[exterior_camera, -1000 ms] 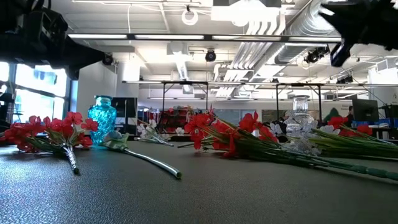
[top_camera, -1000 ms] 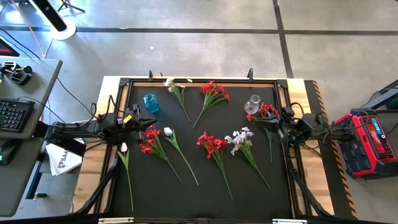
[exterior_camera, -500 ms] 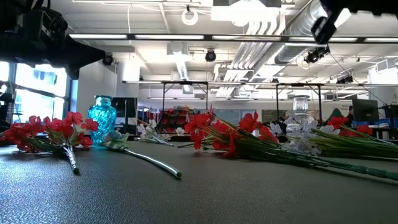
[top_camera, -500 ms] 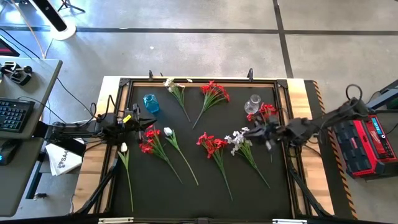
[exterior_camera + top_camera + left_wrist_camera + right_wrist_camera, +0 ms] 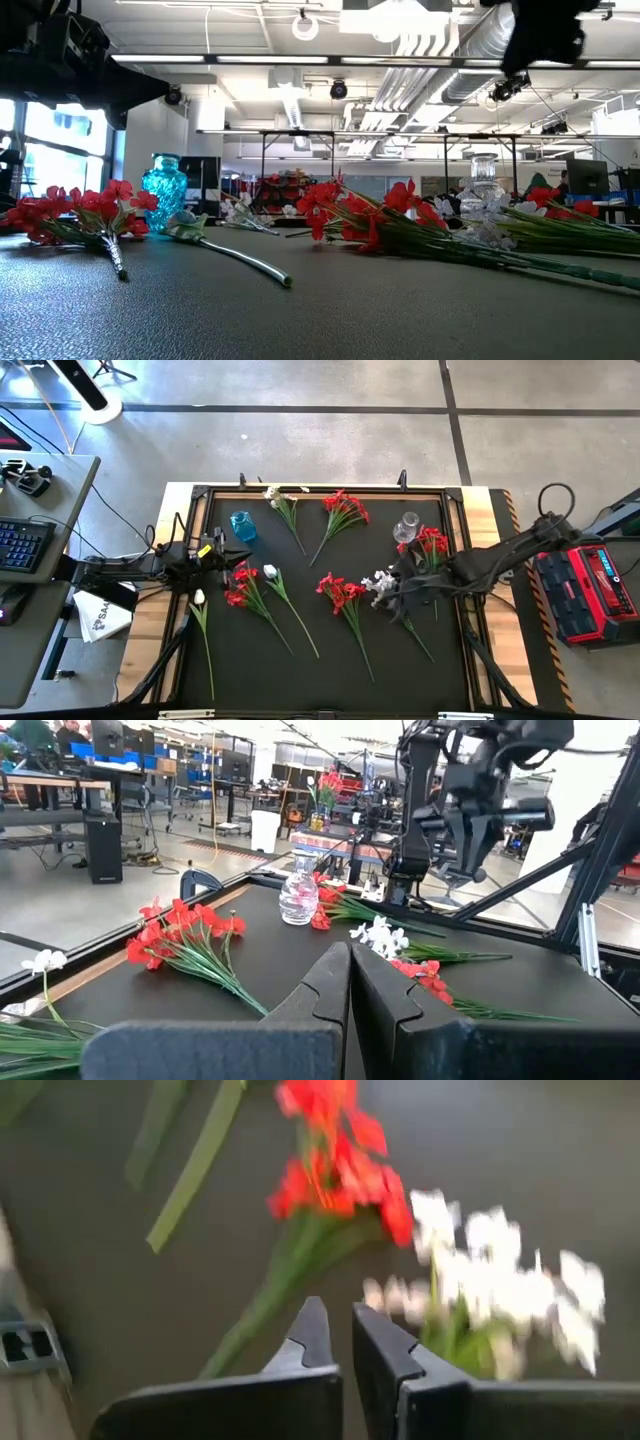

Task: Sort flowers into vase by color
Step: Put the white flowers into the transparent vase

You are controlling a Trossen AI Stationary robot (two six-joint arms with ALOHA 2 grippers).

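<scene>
- My right claw (image 5: 400, 586) hangs above the white sprig (image 5: 385, 582) on the right half of the worktop (image 5: 330, 650), fingers nearly together with only a thin gap between them, holding nothing.
- My right wrist view shows those fingers pointed down at the spot where pale blossoms (image 5: 500, 1270) meet a red sprig (image 5: 335, 1165), so the white head lies directly under and just ahead of the claw.
- The white sprig's long axis runs diagonally: blossoms toward the worktop's middle, thin green stem (image 5: 415, 638) trailing off toward the near right corner.
- I judge that a grasp should cross that stem just behind the blossoms, and that my fingers would need to spread first.
- The clear vase (image 5: 406, 527) stands close by at the far right, beside another red sprig (image 5: 430, 542); the blue vase (image 5: 242, 525) sits at the far left.
- My right arm is plainly the nearer one for this flower.
- My left claw (image 5: 232, 554) waits at the left edge near the blue vase, fingers pressed together and empty in its wrist view.
- Other flowers lie flat and unsorted: red clusters at left (image 5: 238, 586), centre (image 5: 340, 592) and far edge (image 5: 343, 510), with white sprigs scattered between.
</scene>
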